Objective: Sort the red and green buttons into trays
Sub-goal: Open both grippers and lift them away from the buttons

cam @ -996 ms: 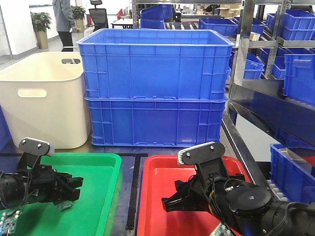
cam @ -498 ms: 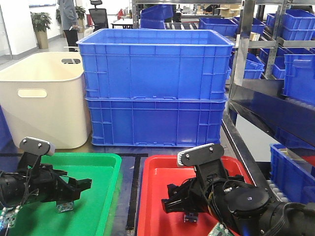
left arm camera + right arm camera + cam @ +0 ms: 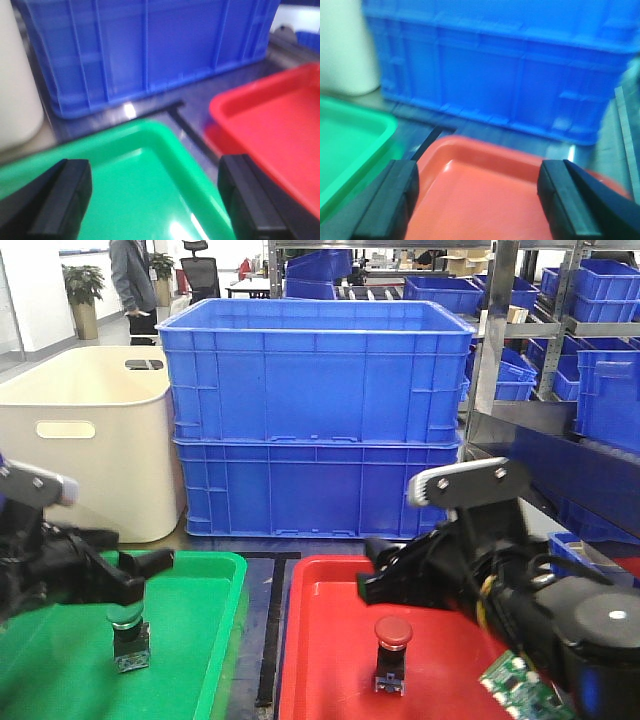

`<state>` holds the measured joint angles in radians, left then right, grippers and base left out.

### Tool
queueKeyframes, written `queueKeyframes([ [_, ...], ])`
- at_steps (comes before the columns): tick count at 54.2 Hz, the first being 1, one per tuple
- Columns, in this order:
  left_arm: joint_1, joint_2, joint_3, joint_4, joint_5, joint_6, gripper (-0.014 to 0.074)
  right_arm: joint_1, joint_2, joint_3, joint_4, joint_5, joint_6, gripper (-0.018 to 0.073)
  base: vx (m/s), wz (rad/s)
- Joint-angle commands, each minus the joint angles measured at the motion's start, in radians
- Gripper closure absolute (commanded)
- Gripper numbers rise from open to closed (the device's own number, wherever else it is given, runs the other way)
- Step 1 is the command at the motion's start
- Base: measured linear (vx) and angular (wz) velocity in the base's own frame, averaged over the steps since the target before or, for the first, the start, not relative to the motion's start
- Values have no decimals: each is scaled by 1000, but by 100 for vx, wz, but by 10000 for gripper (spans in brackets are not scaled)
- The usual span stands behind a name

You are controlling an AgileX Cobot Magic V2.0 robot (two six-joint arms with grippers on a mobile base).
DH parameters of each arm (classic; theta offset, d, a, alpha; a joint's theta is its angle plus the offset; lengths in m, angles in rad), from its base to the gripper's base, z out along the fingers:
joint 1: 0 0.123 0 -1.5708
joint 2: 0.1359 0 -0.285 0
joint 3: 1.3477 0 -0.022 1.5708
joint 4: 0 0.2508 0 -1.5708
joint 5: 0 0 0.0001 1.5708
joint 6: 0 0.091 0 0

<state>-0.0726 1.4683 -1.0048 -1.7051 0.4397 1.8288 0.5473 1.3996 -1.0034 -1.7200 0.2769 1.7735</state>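
Note:
The green button [image 3: 128,633] stands upright in the green tray [image 3: 205,640], and the red button [image 3: 391,648] stands upright in the red tray [image 3: 320,665]. My left gripper [image 3: 135,575] hovers open just above and behind the green button, holding nothing. My right gripper [image 3: 370,568] hangs open above and behind the red button, also holding nothing. In the left wrist view the open gripper [image 3: 155,200] frames the green tray's corner [image 3: 165,135]. In the right wrist view the open gripper [image 3: 477,200] frames the red tray's rim [image 3: 485,150]. Neither wrist view shows a button.
Two stacked blue crates [image 3: 315,420] stand right behind the trays, with a cream tub [image 3: 90,440] to their left. A metal shelf with blue bins [image 3: 600,370] runs along the right. A black tape line [image 3: 268,640] separates the trays. A person [image 3: 130,280] stands far back.
Both grippers have opened, risen and drawn back from the tray floors. The green and red buttons, earlier under the fingers, now stand free in their trays.

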Motion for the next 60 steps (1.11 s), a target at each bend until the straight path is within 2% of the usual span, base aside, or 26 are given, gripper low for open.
queueKeyframes([
  [1, -1, -100, -35, -84, 39, -6, 11, -1, -40, -37, -79, 78, 10, 32, 0, 0],
  [10, -1, -178, -35, -82, 39, -6, 59, -1, -38, -37, -79, 94, 10, 48, 0, 0],
  [26, -1, -178, -35, -82, 36, -6, 111, -1, -38, -37, -79, 94, 10, 52, 0, 0],
  [55, -1, -187, -35, -82, 64, -6, 115, -1, -38, -37, -79, 94, 10, 52, 0, 0],
  [60, -1, -214, -35, -34, 62, -6, 132, -1, -38, -37, -79, 94, 10, 52, 0, 0],
])
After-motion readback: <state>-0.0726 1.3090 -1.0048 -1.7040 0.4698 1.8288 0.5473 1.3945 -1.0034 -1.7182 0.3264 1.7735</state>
